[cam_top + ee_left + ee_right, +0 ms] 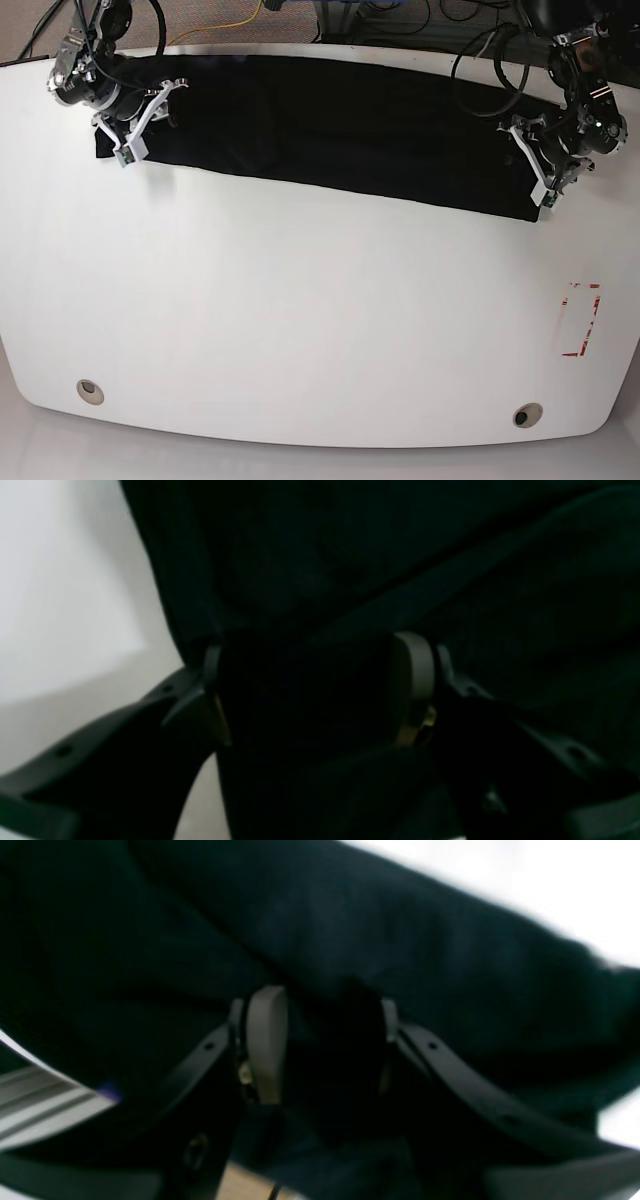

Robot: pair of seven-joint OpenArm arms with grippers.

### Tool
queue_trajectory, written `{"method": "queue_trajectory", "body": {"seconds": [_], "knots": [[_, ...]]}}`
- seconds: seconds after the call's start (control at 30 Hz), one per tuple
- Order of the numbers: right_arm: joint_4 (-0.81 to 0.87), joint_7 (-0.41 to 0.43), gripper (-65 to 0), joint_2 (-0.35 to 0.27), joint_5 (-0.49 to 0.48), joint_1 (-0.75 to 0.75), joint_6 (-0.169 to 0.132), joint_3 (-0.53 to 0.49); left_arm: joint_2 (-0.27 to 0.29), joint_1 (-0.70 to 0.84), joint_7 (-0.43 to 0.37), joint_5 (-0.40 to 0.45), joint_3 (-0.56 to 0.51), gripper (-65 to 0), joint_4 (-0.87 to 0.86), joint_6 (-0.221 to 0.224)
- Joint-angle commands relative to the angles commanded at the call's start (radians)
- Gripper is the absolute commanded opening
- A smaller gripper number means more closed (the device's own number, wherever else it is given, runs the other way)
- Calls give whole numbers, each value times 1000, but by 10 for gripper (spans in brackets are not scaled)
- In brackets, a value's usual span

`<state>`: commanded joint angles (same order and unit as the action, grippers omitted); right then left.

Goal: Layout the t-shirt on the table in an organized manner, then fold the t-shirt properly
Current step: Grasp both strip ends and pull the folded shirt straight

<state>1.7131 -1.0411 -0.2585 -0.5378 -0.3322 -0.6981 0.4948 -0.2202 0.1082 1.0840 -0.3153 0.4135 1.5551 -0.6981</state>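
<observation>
Between left pincer [541,168] and right pincer [137,120], each pinching t-shirt [330,125] cloth, keep even tension, lower flat onto bench [300,320].

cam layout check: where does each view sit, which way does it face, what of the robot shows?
Left wrist: on the left arm, looking along its fingers, which pinch a fold of the black t-shirt; white table beside it.
Right wrist: on the right arm, looking along its fingers, also closed on cloth.
Base: overhead, looking down on the table; left gripper at image right, right gripper at image left, the t-shirt stretched as a band between them.
Shared: all three show the t-shirt and the table.
</observation>
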Motion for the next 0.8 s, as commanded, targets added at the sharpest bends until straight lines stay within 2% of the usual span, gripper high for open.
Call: {"method": "queue_trajectory", "body": {"seconds": [0.27,0.43,0.6,0.8], "knots": [[-242,150,-426,-35,106,107,0,-5,5,-80,-20,0,-83,-290,-80,0],[-344,183,-426,-74,144,196,0,-5,38,-129,-20,0,-95,-292,-117,0],[-354,184,-426,-101,143,226,0,-5,46,-143,-17,0,-95,-292,-107,0],[-342,184,-426,-104,141,227,0,-5,41,-143,-6,-3,-83,-292,-66,0]]}}
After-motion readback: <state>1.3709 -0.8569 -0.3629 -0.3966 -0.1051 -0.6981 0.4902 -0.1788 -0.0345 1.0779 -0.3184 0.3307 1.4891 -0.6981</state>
